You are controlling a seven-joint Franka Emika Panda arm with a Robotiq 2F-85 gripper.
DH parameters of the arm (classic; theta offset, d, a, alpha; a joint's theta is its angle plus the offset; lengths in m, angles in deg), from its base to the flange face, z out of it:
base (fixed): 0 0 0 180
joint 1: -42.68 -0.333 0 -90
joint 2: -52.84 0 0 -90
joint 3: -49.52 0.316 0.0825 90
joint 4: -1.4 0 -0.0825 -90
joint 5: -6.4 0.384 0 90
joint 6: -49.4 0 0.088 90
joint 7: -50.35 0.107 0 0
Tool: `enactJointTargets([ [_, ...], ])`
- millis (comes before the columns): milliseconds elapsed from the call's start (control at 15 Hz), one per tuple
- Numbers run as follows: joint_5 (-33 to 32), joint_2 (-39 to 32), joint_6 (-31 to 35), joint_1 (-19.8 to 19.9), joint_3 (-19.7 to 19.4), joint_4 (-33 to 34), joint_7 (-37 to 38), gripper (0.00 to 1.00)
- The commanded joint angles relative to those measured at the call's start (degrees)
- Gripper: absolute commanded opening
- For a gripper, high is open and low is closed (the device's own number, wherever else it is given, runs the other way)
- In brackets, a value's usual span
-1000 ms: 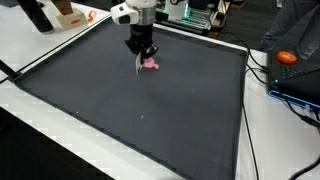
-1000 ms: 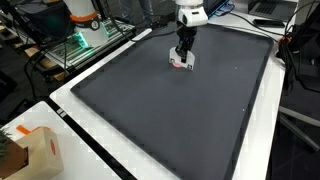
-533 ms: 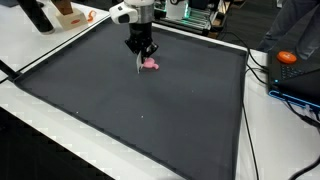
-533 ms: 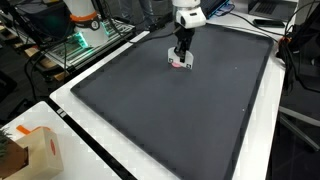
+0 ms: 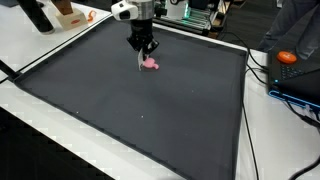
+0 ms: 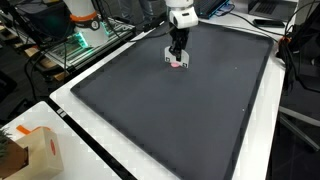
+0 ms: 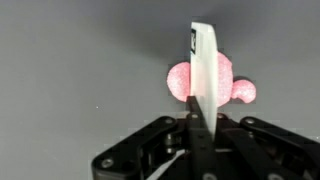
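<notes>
One gripper [image 5: 140,54] pinches white card [image 7: 203,78] above pink toy [image 7: 179,80].

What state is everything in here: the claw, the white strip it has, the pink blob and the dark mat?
Black gripper: shut on the thin white strip.
Thin white strip: clamped edge-on between the fingers.
Small pink blob: lying on the mat, not gripped; contact with the strip unclear.
Dark grey mat: lying flat.

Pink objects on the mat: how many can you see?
1. The pink object lies on the dark mat by the gripper, partly hidden behind the white strip it holds.
</notes>
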Motion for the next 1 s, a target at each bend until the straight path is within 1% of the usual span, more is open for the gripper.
enactJointTargets([
  [0, 2.6, -2.7, -0.5, 1.3, 1.2, -5.4, -2.7, 0.01],
  [533, 2.2, -2.9, -0.5, 1.2, 0.7, -5.9, -2.1, 0.01],
  [733, 1.1, -4.9, -1.4, 0.5, 0.0, -2.6, -0.3, 0.01],
  [933, 0.1, -6.5, -3.8, -0.1, -0.3, 1.5, 0.6, 0.01],
])
